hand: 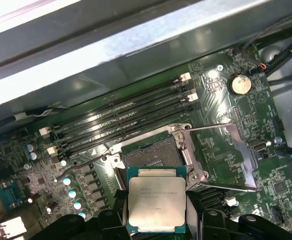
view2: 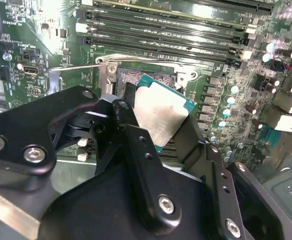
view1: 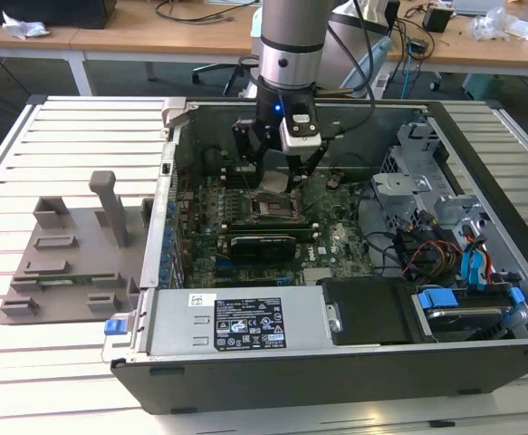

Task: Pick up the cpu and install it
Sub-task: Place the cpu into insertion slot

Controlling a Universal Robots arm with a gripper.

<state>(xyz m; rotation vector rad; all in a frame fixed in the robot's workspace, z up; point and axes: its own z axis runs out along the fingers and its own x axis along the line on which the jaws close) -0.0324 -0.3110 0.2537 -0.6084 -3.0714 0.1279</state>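
The cpu (hand: 157, 201), a flat square chip with a silvery top and a green rim, hangs between my black fingers (view2: 135, 150). My gripper (hand: 157, 212) is shut on it by two opposite edges. The chip (view2: 161, 115) sits just above and beside the open socket (hand: 151, 154) on the green motherboard, apart from it. The socket's metal load plate (hand: 221, 157) is swung open to one side. In the exterior view my gripper (view1: 277, 177) is low inside the open computer case, over the socket (view1: 273, 201).
Memory slots (hand: 125, 120) run beside the socket. A black card (view1: 262, 245) stands across the board near it. Case walls (view1: 168, 181), a power supply (view1: 236, 322) and drive bays with cables (view1: 445, 245) surround the board. A grey fixture (view1: 73, 258) lies on the slatted table.
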